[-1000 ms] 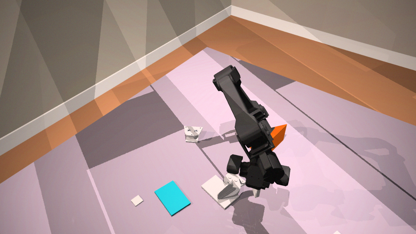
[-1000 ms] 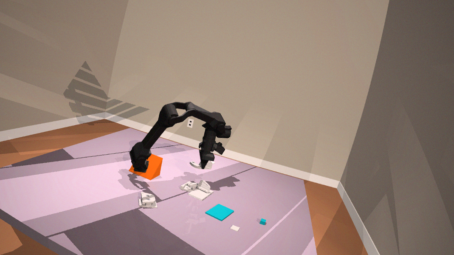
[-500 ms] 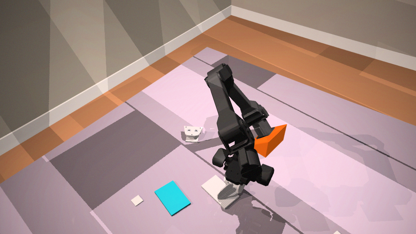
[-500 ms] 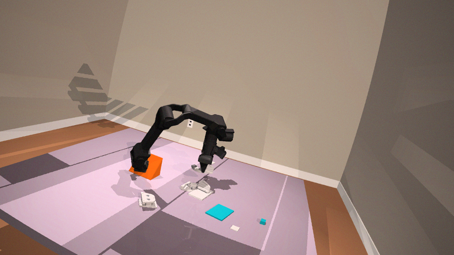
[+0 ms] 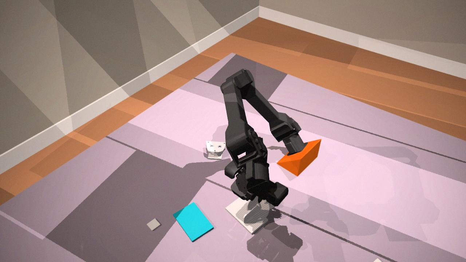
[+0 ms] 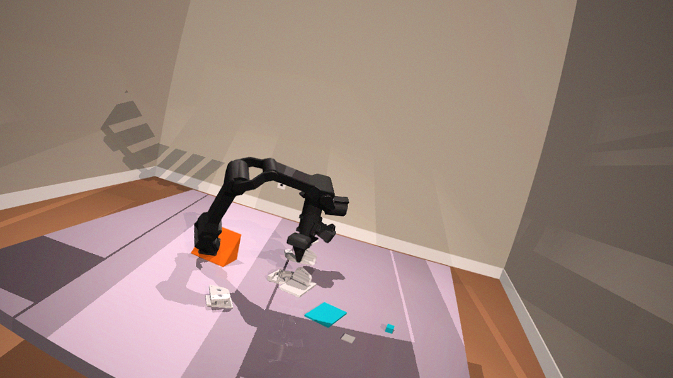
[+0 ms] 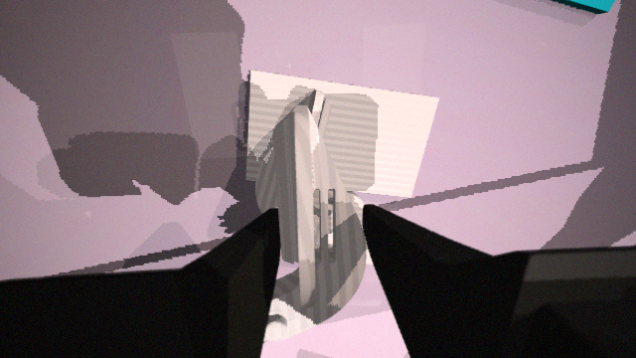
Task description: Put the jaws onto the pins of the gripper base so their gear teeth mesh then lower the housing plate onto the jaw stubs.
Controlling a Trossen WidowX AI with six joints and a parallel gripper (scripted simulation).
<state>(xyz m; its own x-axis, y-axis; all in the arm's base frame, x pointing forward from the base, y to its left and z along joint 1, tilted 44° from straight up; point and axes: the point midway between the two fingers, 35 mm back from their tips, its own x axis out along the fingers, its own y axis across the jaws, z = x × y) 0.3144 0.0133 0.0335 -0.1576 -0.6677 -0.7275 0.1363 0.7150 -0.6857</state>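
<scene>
My gripper (image 5: pixel 259 195) (image 6: pixel 298 258) (image 7: pixel 321 216) points down and is shut on a white jaw (image 6: pixel 310 257) (image 7: pixel 330 278) with slots. I hold it above the base's area; the top view does not show it clearly. The white gripper base (image 6: pixel 276 276) is mostly hidden under my hand in the other views. The other jaw (image 5: pixel 254 215) (image 6: pixel 304 276) is at the base, over a white square pad (image 5: pixel 235 209) (image 6: pixel 297 288) (image 7: pixel 407 129). Pins and gear teeth cannot be made out. The white housing plate (image 5: pixel 215 145) (image 6: pixel 219 291) with two holes rests apart on a small support.
An orange wedge (image 5: pixel 303 159) (image 6: pixel 229 248) is by the arm's base. A flat cyan plate (image 5: pixel 193 221) (image 6: pixel 326 314) (image 7: pixel 598 4) lies beside the pad. A small beige tile (image 5: pixel 153 224) (image 6: pixel 348 337) and a cyan cube (image 6: pixel 389 328) lie farther out.
</scene>
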